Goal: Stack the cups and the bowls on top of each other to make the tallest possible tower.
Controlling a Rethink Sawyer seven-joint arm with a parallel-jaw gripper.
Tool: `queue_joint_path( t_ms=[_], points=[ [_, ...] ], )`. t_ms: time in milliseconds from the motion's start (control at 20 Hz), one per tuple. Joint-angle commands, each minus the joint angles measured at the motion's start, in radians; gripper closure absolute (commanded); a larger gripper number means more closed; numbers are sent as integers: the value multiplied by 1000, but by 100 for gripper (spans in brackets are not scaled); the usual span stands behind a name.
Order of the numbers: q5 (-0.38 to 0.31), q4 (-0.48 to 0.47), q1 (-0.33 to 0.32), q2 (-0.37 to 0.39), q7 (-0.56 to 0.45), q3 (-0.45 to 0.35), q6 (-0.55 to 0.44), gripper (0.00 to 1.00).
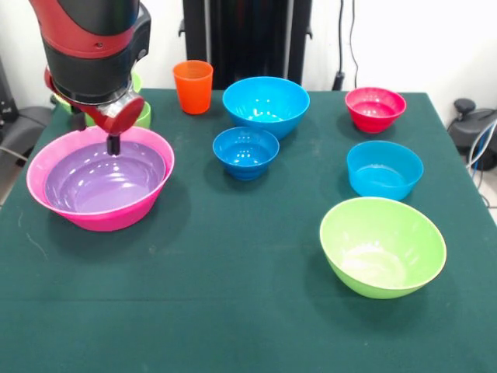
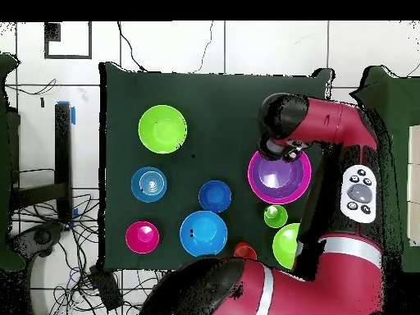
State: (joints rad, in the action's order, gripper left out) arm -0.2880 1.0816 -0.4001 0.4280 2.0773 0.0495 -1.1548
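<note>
Both views: light green cup (image 2: 276, 216)

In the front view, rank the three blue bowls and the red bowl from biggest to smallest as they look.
1. The large blue bowl beside the orange cup.
2. The blue bowl below the red one.
3. The small blue bowl and the red bowl look alike; the red one sits farther back, so no ranking.

The arm (image 1: 97, 54) hides most of the lime bowl (image 1: 142, 115) and the jaws' state.
</note>
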Motion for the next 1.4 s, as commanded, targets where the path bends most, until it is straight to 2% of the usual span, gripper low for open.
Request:
queue_joint_path(
  t_ms=[50,300,1050,1400],
  points=[
    [26,235,-100,127,-133,-139,344,0],
    [13,262,-92,142,-102,-136,355,0],
    [-6,230,-98,130,-128,-145,330,0],
    [7,224,-99,122,-100,-148,331,0]
  ],
)
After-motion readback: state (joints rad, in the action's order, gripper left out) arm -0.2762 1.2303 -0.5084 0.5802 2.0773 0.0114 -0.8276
